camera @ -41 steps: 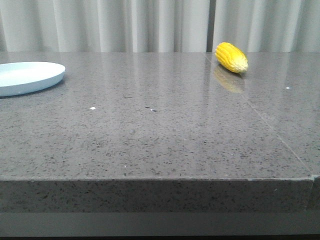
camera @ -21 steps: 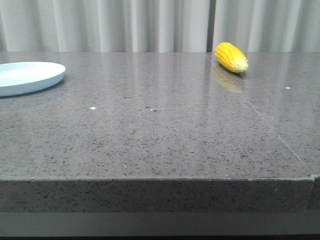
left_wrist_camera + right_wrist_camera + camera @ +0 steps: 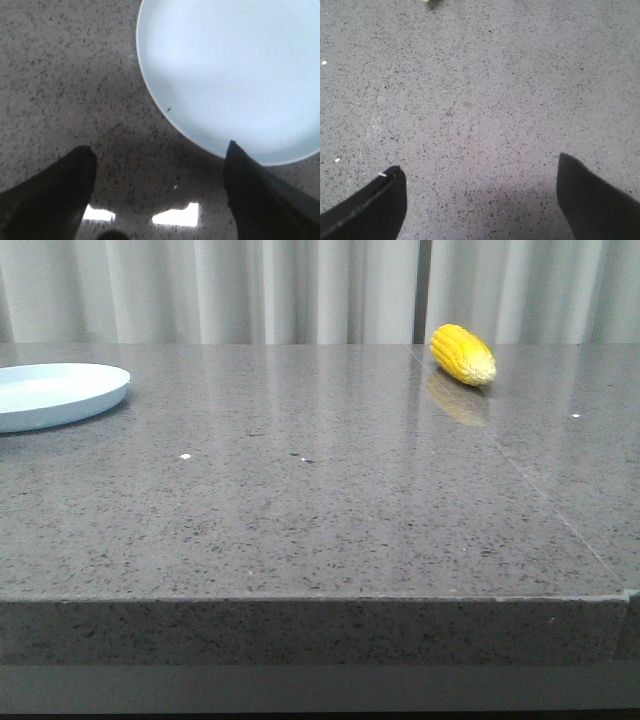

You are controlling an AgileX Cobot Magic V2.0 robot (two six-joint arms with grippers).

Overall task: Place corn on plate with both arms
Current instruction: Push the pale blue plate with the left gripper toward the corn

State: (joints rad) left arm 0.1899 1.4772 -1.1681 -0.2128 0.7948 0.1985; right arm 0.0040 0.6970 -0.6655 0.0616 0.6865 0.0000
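Lying on its side at the far right of the surface, the bright yellow corn cob (image 3: pixel 463 354) shows neat rows of kernels and a paler tapered tip, mirrored faintly in the polish beneath it. Well apart, at the far left edge, sits the round, shallow, pale blue-white plate (image 3: pixel 100 395) with a low raised rim, smooth and bare. Both rest on the glossy grey speckled stone surface (image 3: pixel 320 500). The left gripper (image 3: pixel 159 170) hovers with its black fingers spread wide, holding nothing, one fingertip overlapping the plate's rim. The right gripper (image 3: pixel 481 192) also hangs wide open and empty above bare stone.
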